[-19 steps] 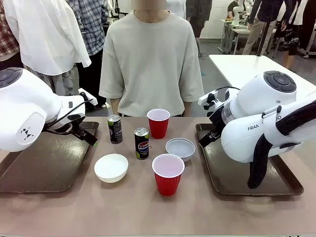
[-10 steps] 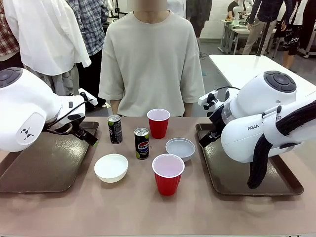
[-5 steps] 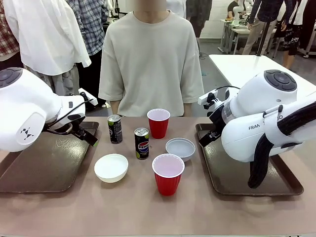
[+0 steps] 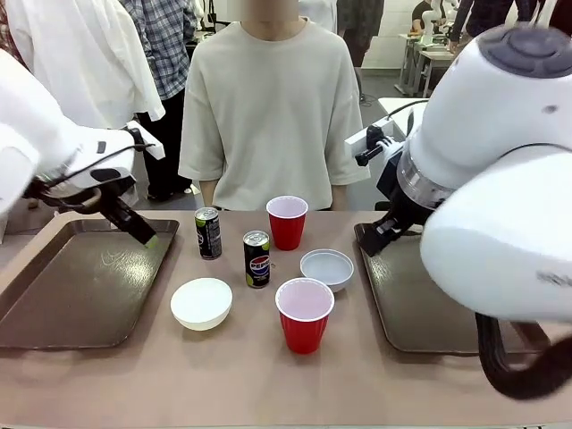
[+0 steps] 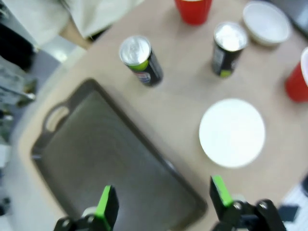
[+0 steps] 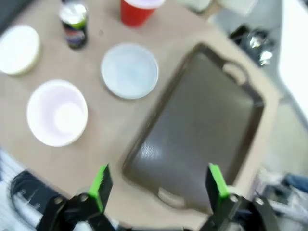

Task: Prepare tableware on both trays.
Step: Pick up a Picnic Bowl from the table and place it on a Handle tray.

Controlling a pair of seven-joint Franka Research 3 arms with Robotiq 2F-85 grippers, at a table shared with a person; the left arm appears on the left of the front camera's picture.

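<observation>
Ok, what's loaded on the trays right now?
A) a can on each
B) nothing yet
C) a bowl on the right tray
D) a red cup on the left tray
B: the far red cup, near red cup, white bowl, grey-blue bowl, green-labelled can and Pepsi can stand on the table between the left tray and right tray.

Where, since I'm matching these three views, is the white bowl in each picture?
Front view: white bowl left of centre, just in front of the Pepsi can.
Left wrist view: bowl right of centre, below that can.
Right wrist view: bowl at the upper left edge, left of that can.
Shared landmark: the Pepsi can.
</observation>
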